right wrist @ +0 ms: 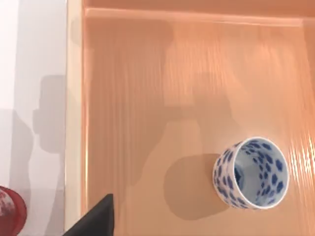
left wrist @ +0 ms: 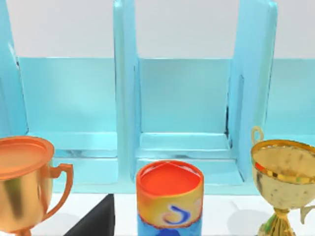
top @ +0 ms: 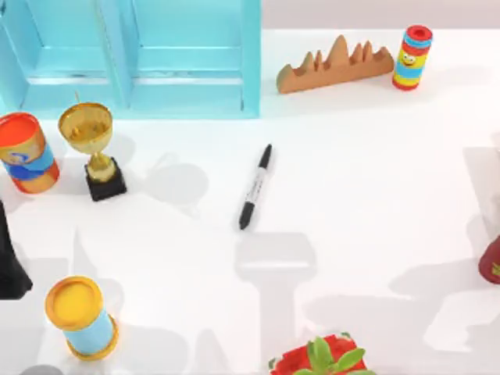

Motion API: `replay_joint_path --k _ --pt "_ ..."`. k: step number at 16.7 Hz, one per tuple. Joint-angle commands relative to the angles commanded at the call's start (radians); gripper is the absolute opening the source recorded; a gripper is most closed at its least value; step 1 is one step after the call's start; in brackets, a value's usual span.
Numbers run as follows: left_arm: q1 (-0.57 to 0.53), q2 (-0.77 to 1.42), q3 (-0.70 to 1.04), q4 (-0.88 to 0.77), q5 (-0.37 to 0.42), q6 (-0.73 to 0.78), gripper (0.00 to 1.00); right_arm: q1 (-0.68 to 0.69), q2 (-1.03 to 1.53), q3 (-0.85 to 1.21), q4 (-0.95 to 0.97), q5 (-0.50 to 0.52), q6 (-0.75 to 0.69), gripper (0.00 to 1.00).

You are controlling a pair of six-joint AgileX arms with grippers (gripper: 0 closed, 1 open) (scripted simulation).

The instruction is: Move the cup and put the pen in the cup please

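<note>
Top view: the pen [top: 256, 187] is seen lying flat near the middle of the white tabletop [top: 375, 180], well apart from the gold trophy [top: 91, 147] and the orange-topped can [top: 27, 151] at the left.

Left wrist view: an orange-topped can [left wrist: 170, 199] is seen before a light-blue rack [left wrist: 182, 98], between two trophies.

Right wrist view: the cup [right wrist: 251, 173] is seen upright on a wooden tray [right wrist: 162, 98].

The state of either arm's fingers cannot be told.

pen [top: 255, 187]: open table all round | trophy [top: 93, 148] well left | cup [right wrist: 251, 173]: tray floor bare
</note>
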Motion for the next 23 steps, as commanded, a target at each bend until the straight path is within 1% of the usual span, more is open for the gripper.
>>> replay_joint_path --k 3,6,9,11,18,20,23 --pt "0.0 0.0 0.0 0.0 0.0 0.0 1.0 -0.067 0.299 0.248 -0.189 0.0 -0.065 1.0" --pt "0.0 0.0 0.0 0.0 0.0 0.0 1.0 -0.127 0.546 0.462 -0.358 0.001 -0.124 1.0" --pt "0.0 0.0 0.0 0.0 0.0 0.0 1.0 -0.176 0.718 0.617 -0.488 0.001 -0.172 1.0" --pt "0.0 0.0 0.0 0.0 0.0 0.0 1.0 -0.199 0.783 0.679 -0.544 0.001 -0.194 1.0" --pt "0.0 0.0 0.0 0.0 0.0 0.0 1.0 -0.204 0.807 0.698 -0.561 0.001 -0.202 1.0" --pt "0.0 0.0 0.0 0.0 0.0 0.0 1.0 -0.205 0.814 0.663 -0.526 0.001 -0.201 1.0" --pt "0.0 0.0 0.0 0.0 0.0 0.0 1.0 -0.205 0.838 0.564 -0.396 0.001 -0.2 1.0"
